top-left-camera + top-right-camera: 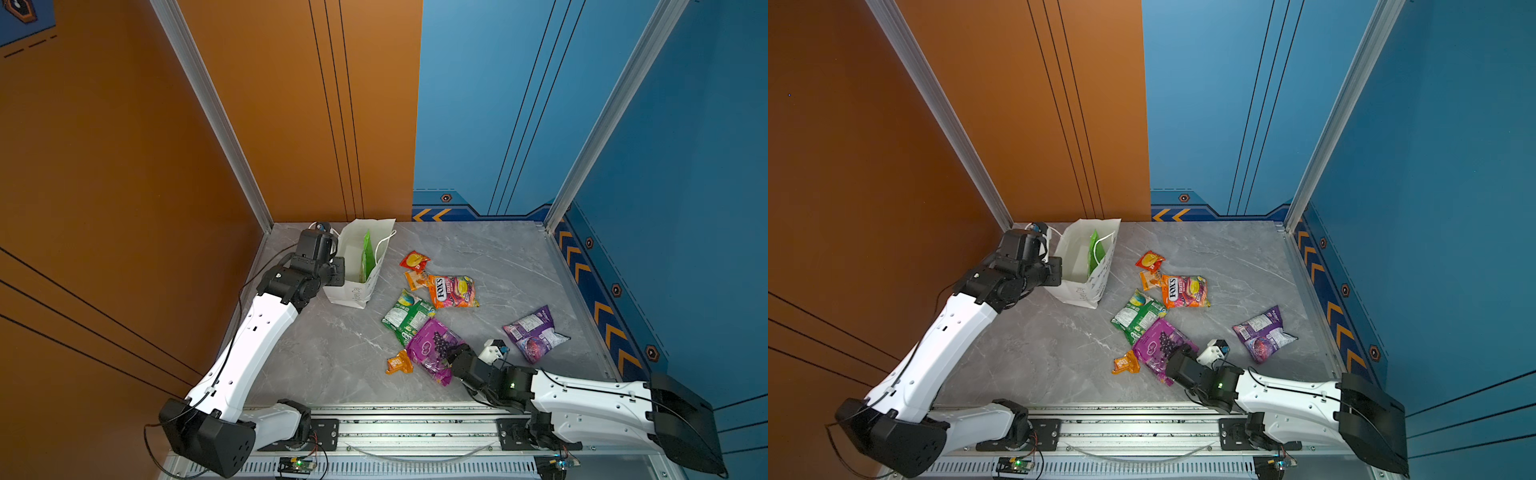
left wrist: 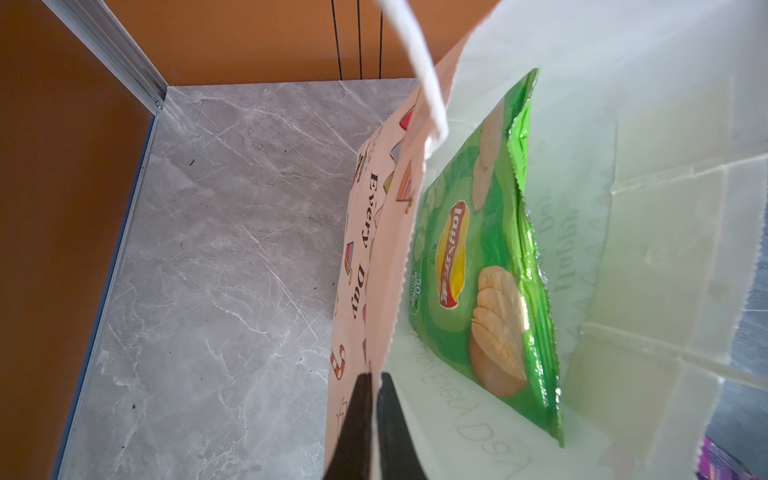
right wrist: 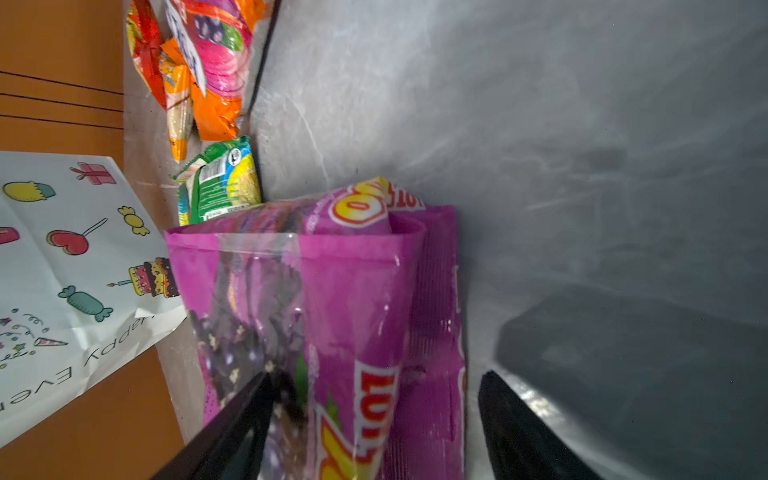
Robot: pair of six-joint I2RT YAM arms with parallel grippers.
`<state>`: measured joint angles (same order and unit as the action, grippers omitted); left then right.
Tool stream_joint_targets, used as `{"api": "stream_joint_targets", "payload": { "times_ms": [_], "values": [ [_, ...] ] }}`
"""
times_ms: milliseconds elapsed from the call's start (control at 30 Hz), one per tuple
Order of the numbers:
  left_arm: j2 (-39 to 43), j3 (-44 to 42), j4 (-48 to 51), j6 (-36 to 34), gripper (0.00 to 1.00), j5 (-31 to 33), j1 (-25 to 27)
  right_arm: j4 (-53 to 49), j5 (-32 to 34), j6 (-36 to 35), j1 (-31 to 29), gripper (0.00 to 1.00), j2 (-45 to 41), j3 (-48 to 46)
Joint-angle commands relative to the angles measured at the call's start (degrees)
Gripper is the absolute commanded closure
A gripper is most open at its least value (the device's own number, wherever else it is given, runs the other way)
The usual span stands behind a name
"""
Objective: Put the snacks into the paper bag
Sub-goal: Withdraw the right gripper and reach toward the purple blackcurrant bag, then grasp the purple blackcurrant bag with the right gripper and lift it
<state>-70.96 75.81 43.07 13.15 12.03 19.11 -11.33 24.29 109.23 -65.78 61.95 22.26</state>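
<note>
The purple grape bag (image 3: 332, 311) is seen lying on the table (image 3: 561, 124), straddled by the right pincer (image 3: 376, 374). Its jaws are spread wide and nothing is gripped yet: one fingertip is set over the packet's printed face, the other over bare table just beside its edge. Ahead of the jaws, the green-white bag (image 3: 220, 183) appears to be overlapped by the grape bag's far end, so it could be dragged along. The slick film could also be pinched at a fold only and lost.

Well apart from that pincer, the paper bag (image 2: 623, 166) is held by the left pincer (image 2: 376, 376), clamped shut on its wall. The Lay's packet (image 2: 478, 270) is already stood inside. The paper could be torn if it is tugged.

Whether the right fingertips touch the table cannot be told. In both top views those jaws are hard to make out.
</note>
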Motion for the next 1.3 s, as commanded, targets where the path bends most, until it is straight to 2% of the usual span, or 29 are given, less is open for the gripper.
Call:
{"api": "stream_joint_targets", "payload": {
  "times_ms": [0,100,267,467,567,800,933,1267],
  "values": [
    [0.3,1.4,0.3,0.1,1.00,1.1,0.4,3.0,-2.5,2.4,-0.4,0.24,2.1,0.2],
    [0.2,1.4,0.3,0.0,1.00,1.4,0.5,2.8,-2.2,2.6,-0.4,0.33,2.7,0.1],
    [0.0,1.4,0.3,0.0,1.00,1.4,0.6,2.6,-1.0,1.8,-0.3,0.59,2.9,0.3],
    [-0.1,1.4,0.3,-0.1,1.00,1.6,0.9,1.9,-1.1,0.3,0.2,0.87,3.4,1.4],
    [-0.1,1.4,0.3,-0.1,1.00,1.6,1.1,-2.0,0.4,-0.9,0.5,0.98,1.8,2.7],
    [-0.2,1.4,0.4,-0.5,1.00,2.0,2.0,-11.2,5.0,-6.0,2.1,1.00,-4.5,6.3],
    [-0.2,1.4,0.3,-0.6,1.00,2.2,2.3,-13.0,6.2,-9.3,3.3,1.00,-6.9,7.8],
    [-0.5,1.4,0.3,-1.0,1.00,2.3,3.2,-21.4,7.7,-26.7,6.3,1.00,-5.5,21.3]
  ]
}}
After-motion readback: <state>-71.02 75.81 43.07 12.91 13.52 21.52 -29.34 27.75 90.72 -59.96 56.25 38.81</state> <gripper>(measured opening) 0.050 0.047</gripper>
